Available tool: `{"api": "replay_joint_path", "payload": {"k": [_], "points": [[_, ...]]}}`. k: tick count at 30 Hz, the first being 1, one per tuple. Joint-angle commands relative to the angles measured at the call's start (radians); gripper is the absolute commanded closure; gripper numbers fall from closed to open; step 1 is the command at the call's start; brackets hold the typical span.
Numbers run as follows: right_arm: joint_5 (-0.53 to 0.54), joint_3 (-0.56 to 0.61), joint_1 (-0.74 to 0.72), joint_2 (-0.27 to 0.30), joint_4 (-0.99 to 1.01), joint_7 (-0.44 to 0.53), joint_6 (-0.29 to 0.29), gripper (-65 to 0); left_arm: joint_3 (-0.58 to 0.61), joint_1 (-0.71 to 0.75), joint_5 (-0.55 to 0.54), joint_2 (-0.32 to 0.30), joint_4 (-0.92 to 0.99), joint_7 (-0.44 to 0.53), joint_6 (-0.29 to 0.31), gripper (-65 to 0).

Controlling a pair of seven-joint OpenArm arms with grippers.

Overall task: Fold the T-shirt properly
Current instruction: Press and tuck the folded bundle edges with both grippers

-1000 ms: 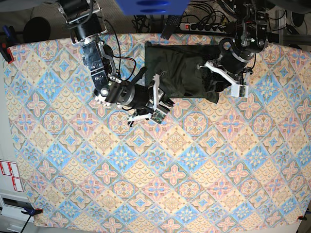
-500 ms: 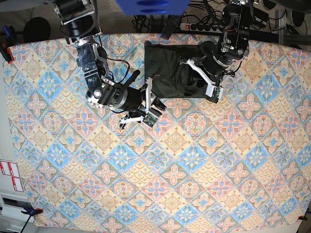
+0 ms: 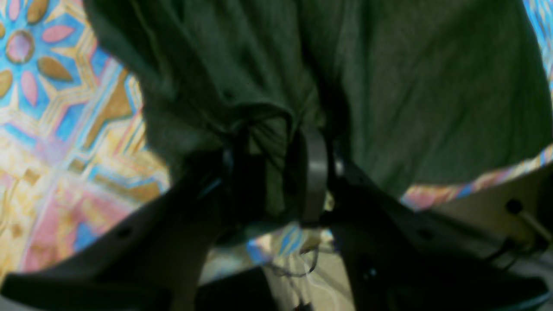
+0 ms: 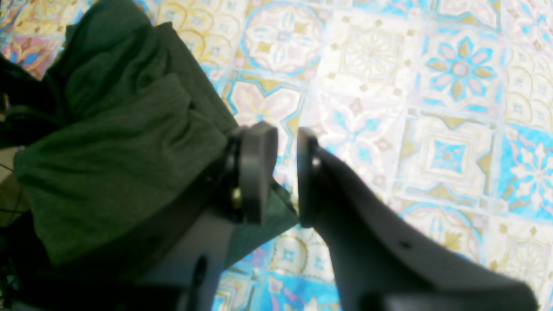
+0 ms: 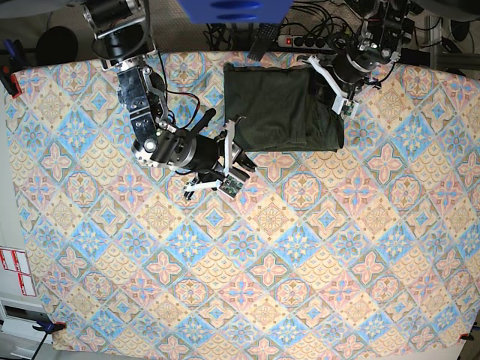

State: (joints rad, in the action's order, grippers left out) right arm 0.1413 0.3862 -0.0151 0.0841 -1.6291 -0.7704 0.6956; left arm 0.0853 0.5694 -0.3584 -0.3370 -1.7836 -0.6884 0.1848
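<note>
The dark olive-green, thin knit T-shirt [image 5: 283,109] lies as a folded block at the upper centre of the base view on the patterned tablecloth [image 5: 300,262], long axis running left to right. It looks soft, light and floppy, best taken at edges or corners. The left gripper [image 3: 276,172] is parted over the fabric, holding nothing; the right gripper [image 4: 281,172] stands parted, holding nothing.

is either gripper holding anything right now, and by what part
The left gripper is parted above the dark olive-green knit T-shirt, holding nothing. The right gripper is open, holding nothing.
</note>
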Motion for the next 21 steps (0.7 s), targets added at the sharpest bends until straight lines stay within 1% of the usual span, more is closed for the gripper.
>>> {"api": "replay_joint_path", "payload": {"k": [1,10,12,13,18,21], "points": [[0.017,0.0,-0.016,-0.002,-0.018,0.025,0.003,-11.3,-0.005,0.008,-0.001,-0.014,-0.011,0.008,0.0,-16.8],[0.017,0.001,-0.016,-0.002,-0.018,0.025,0.003,-11.3,-0.006,0.08,-0.003,-0.02,-0.028,0.009,-0.001,-16.8],[0.017,0.001,-0.016,-0.002,-0.017,0.025,0.003,-11.3,-0.038,0.094,-0.011,-0.015,-0.058,0.009,-0.001,-16.7],[0.017,0.003,-0.016,-0.002,-0.017,0.025,0.003,-11.3,-0.065,0.107,-0.011,-0.006,-0.08,0.009,-0.001,-16.7],[0.017,0.003,-0.016,-0.002,-0.017,0.025,0.003,-11.3,-0.212,0.126,-0.009,0.078,-0.158,0.009,-0.001,-16.7],[0.017,0.003,-0.016,-0.002,-0.017,0.025,0.003,-11.3,-0.264,0.09,-0.009,0.108,-0.154,0.009,-0.001,-16.7]]}}
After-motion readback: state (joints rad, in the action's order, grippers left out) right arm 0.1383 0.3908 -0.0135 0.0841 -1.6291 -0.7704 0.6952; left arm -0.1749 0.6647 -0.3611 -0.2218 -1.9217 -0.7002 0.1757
